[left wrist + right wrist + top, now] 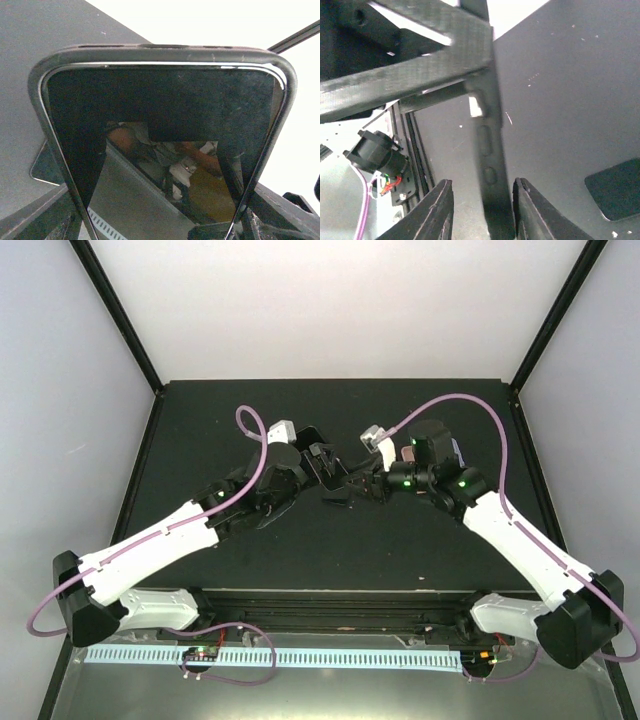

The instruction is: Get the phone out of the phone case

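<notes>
The phone (160,115), its dark glossy screen showing reflections, sits in a black case (165,52) whose rim wraps around it. My left gripper (165,232) is shut on the cased phone and holds it above the table, tilted up; in the top view it is at the centre (316,458). My right gripper (342,492) is open just right of it. In the right wrist view the case's side edge (489,165), with button bumps, runs between the open fingers (439,212), close to the right one.
The black table mat (420,550) lies under both arms. A dark flat rectangular patch (615,190) lies on the mat near the centre. The front rail with cables (395,170) is near the bases. White walls enclose the table.
</notes>
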